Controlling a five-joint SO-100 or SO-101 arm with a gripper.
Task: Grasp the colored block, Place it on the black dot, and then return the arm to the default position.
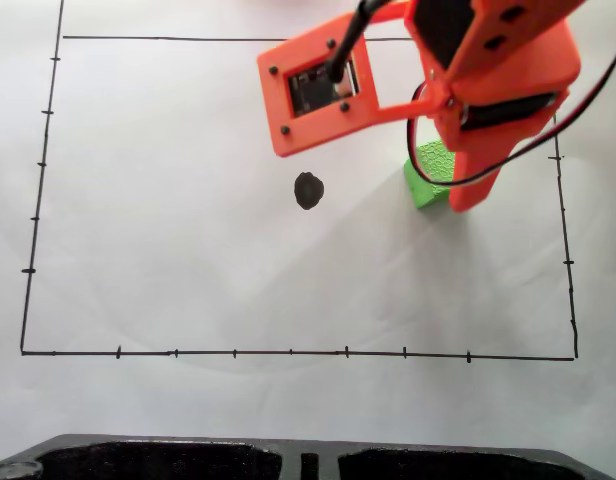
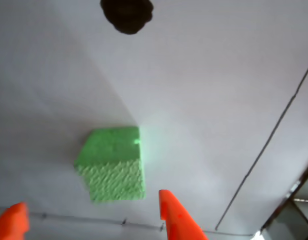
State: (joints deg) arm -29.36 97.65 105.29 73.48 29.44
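Your gripper [image 2: 91, 220] stands with its two orange fingers apart, tips showing at the near edge of the wrist view, nothing between them yet. The green block [image 2: 114, 162] sits on the white paper [image 2: 219, 75] just beyond the tips, roughly centred in the gap but a little toward the right finger [image 2: 176, 217]. It appears untouched; no contact visible.

In the fixed view the arm [image 1: 488, 90] covers the far right of the sheet, and the block pokes out from under it on the left side, close to the right border line [image 1: 566, 240].

Step in hand, as judged: approach for the grasp. To do it well, ease forward until the block lies fully between the fingers, not just at their tips. Nudge slightly so both fingers clear the block's sides evenly; the right one looks likely to clip a corner first. The block sits turned a little relative to the fingers, so close slowly and let it square up. Its surface looks like foam, so a light squeeze should do.

The black dot [image 1: 308, 190] lies to the left of the block in the fixed view, well apart, with bare paper between.
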